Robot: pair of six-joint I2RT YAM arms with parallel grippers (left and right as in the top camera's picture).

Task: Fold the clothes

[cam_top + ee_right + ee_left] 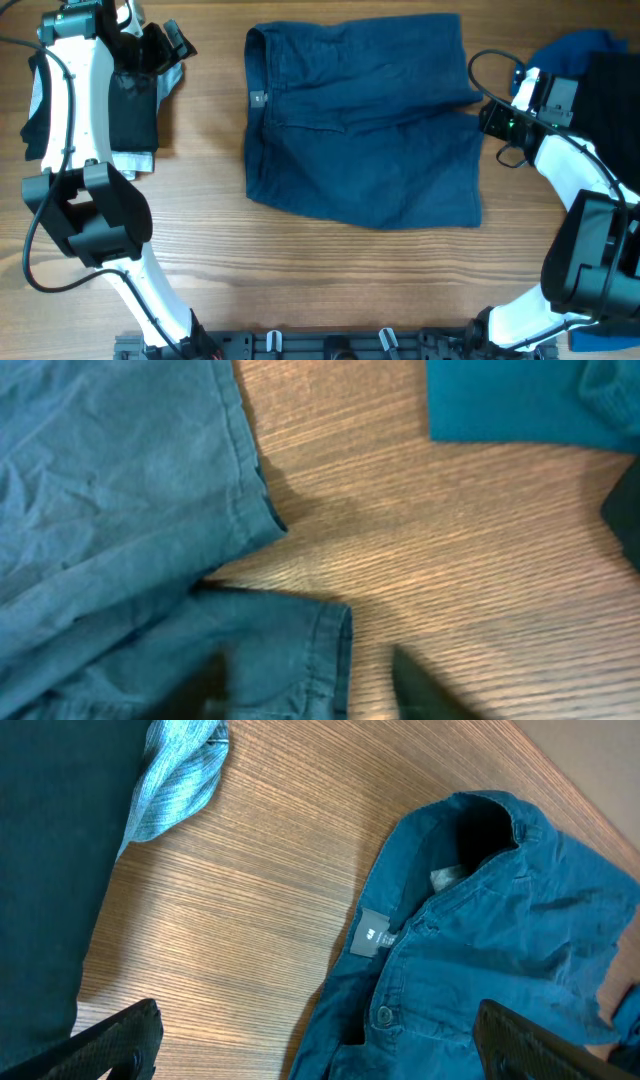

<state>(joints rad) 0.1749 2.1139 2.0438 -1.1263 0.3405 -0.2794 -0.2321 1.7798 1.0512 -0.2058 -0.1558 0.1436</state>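
Shorts (360,120) of creased dark denim are laid flat on the grained tabletop (300,270); the left tool (320,1045) is spread wide, the right tool (315,685) parted over a stitched hem (342,640).

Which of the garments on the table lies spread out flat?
The dark blue shorts in the middle; the black garment at left and the bright blue garment at right sit in piles.

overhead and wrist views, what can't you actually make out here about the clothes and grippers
- Left pile: overhead, the left arm covers most of it; garment types unclear.
- Right pile: overhead, cut off by the right edge and the right arm.
- Shorts label: left wrist view, print too small.
- Right gripper: right wrist view, fingers blurred at the bottom edge; contact with the hem unclear.
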